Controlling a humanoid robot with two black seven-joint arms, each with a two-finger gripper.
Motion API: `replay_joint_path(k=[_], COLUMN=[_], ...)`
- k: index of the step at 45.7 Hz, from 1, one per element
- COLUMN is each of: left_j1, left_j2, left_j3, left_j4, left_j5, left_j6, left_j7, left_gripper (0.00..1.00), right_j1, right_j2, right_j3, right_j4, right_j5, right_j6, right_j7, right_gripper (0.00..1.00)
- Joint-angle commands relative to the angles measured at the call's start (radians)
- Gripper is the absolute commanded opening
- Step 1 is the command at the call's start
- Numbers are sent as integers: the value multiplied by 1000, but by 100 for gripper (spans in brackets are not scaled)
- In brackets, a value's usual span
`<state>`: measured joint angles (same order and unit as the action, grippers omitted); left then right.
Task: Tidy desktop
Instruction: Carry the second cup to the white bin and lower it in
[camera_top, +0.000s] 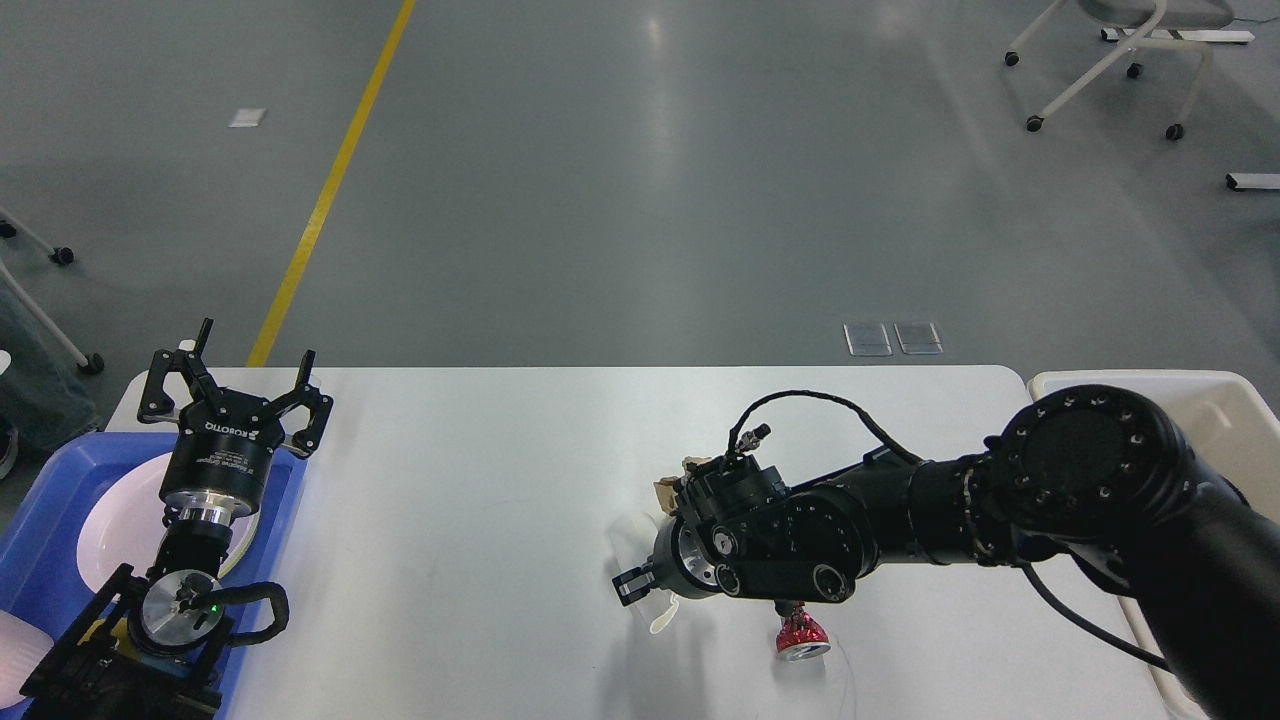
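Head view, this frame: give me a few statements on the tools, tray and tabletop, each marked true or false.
1. The left tool is open, fingers spread above the blue tray. True.
2. A white plate lies in the blue tray. True.
3. The right tool hangs over the cream bin. False: it is low over the middle of the desktop.
4. The small red object sits in the blue tray. False: it is on the desktop under the right arm.
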<state>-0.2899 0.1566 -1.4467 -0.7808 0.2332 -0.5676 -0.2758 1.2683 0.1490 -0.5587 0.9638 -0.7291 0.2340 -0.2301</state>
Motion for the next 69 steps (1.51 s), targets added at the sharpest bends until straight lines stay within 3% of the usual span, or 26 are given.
replay_joint_path(k=[1,16,29,36,52,62,69], left_j1=[0,0,0,0,0,0,0], left_j2=[0,0,0,0,0,0,0], left_j3=[0,0,0,0,0,0,0], left_j4=[0,0,0,0,0,0,0], left_j5=[0,0,0,0,0,0,0], left_j6=[0,0,0,0,0,0,0], left_j7=[1,0,0,1,1,0,0], left_gripper=[96,96,96,96,96,96,96], right_j1=[83,460,929,1071,1099,965,833], right_j2=[-34,-157,-261,-290,-325,-465,-626], right_j3=[-4,-92,-360,-481,-613,-762,-828], right_j4=[55,277,554,688,719,664,567], right_j5=[134,502,766,815,884,884,864], right_j6=[45,211,200,196,194,97,27], right_j7=[2,-3,-14,-18,-17,-15,-14], right_gripper=[0,0,0,0,0,0,0])
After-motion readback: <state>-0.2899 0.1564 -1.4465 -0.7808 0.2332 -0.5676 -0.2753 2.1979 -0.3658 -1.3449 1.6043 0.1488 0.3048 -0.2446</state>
